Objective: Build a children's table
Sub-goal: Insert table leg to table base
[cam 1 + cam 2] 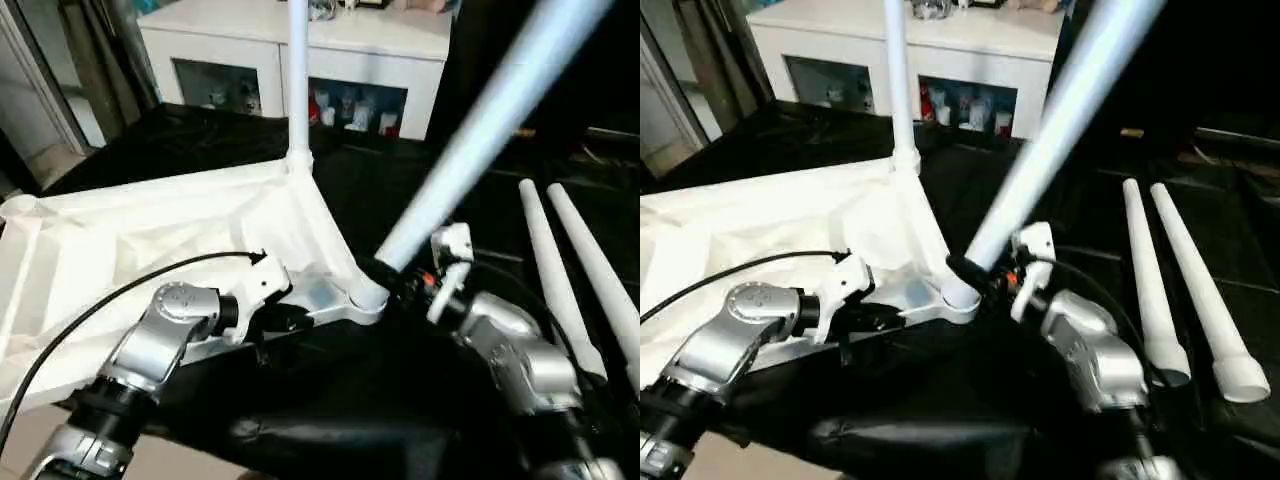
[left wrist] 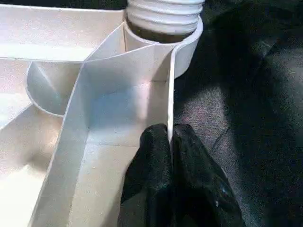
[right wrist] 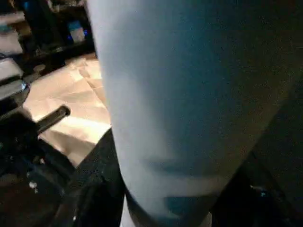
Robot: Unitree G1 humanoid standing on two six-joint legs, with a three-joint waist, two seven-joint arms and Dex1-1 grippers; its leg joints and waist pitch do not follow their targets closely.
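While left gripper (image 2: 170, 142) pinched table top (image 1: 120, 240) rim: one leg (image 1: 297, 80) fitted; right gripper (image 1: 990, 275) held second leg (image 1: 1040, 150) at corner socket (image 1: 955, 295); two legs (image 1: 1160, 290) unfitted.

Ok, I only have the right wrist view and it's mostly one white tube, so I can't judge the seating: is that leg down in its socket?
Observer: Not fully. In the left wrist view its threads show above the corner socket.
Operator: Is it standing straight?
Observer: No. The tilted leg leans toward the robot's right, with the right gripper closed round its lower end.
Operator: Is anything steadying the top?
Observer: Yes, the left gripper has its jaws shut on the rim wall of the upturned tabletop, close to that socket.
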